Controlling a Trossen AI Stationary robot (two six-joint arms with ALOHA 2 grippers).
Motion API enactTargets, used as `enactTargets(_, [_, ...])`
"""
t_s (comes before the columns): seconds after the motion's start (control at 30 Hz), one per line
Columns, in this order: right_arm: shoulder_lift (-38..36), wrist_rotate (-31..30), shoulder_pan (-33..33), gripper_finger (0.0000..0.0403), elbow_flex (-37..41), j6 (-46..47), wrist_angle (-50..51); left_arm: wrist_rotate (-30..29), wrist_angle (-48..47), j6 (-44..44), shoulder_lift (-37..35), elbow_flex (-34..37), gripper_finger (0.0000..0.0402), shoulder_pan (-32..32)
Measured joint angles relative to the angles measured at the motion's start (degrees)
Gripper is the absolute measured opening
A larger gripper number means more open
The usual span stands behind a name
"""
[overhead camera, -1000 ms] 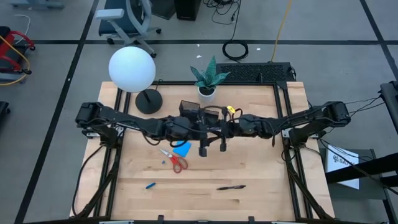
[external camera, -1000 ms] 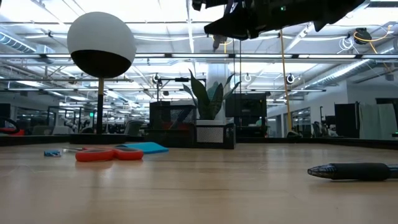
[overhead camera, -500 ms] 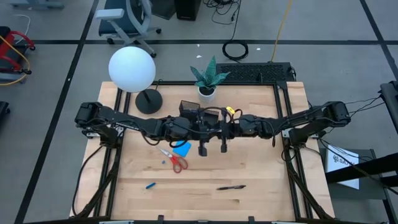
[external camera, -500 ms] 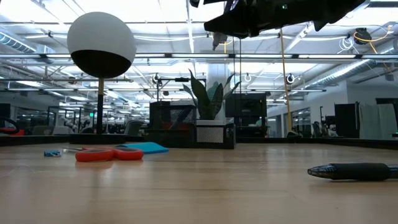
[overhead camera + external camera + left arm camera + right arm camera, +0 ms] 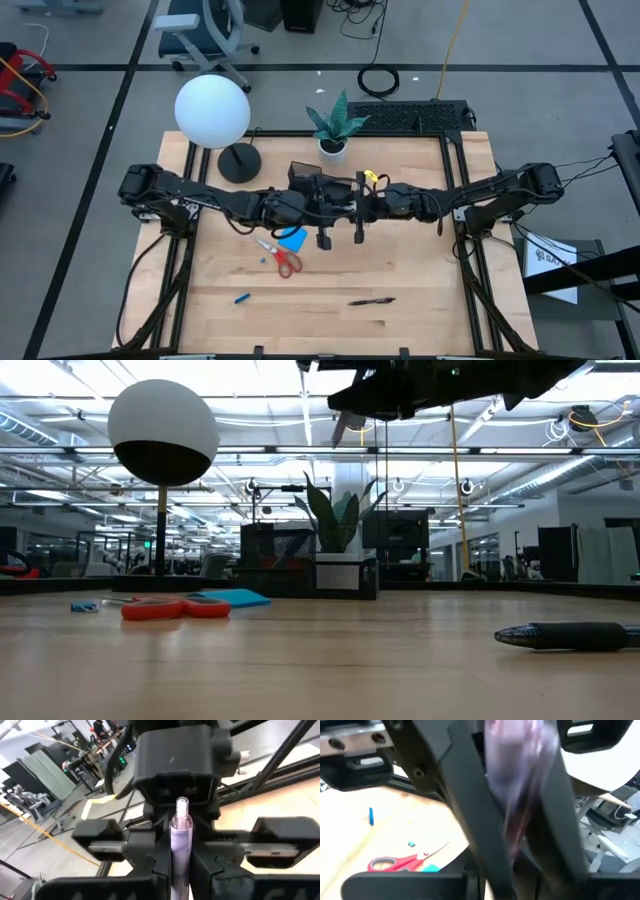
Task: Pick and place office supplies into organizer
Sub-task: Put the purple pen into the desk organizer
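Wooden table [image 5: 420, 275] with scissors [image 5: 281, 256], blue note pad [image 5: 293, 239], black pen [image 5: 371, 300], perhaps a blue pen [image 5: 242, 297].

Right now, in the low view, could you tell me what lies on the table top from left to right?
Tiny blue piece → red-handled scissors → blue note pad → white plant pot → black pen.

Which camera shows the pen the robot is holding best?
The left wrist view: the pen stands sharp between that gripper's fingers. The right wrist view shows it as a blur. In the high view the arms hide it, and the low view shows only a sliver up high.
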State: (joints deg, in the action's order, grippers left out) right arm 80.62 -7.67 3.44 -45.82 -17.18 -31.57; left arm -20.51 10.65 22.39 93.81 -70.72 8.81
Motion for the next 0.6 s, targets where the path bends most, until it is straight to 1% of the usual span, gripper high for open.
enactTargets(0.1, [0.0,0.1,0.0,0.0080,0.0,0.0,-0.1,-2.3,-0.1,0.0,-0.5,0.0,0.0037,0.7])
enactTargets(0.17, [0.0,0.1,0.0,0.0086,0.0,0.0,0.2,-4.0,-2.3,0.2,-1.6,0.0,0.0037,1.3])
enactTargets(0.23, [-0.2,-0.2,0.0,0.0090,0.0,0.0,0.1,-4.7,-1.9,0.2,-1.9,-0.1,0.0037,1.6])
enactTargets(0.37, [-0.9,-2.9,0.0,0.0090,0.0,-0.4,1.0,-8.4,-5.4,0.0,-3.4,0.1,0.0037,2.5])
enactTargets(0.43, [-2.0,-3.4,0.0,0.0087,0.0,-1.0,2.9,-8.9,-4.7,-0.4,-3.8,0.1,0.0037,2.4])
enactTargets(0.5, [-3.0,-6.2,0.0,0.0084,0.0,-1.6,4.2,-9.4,-3.6,-0.5,-4.8,1.9,0.0037,2.3])
enactTargets(0.57, [-4.1,-8.8,0.0,0.0081,0.0,-2.2,7.3,-9.5,0.5,-0.7,-5.1,4.0,0.0037,1.3])
enactTargets(0.6, [-4.7,-9.1,-0.1,0.0080,0.0,-2.2,8.1,-9.5,2.6,-1.1,-5.7,5.2,0.0037,0.6])
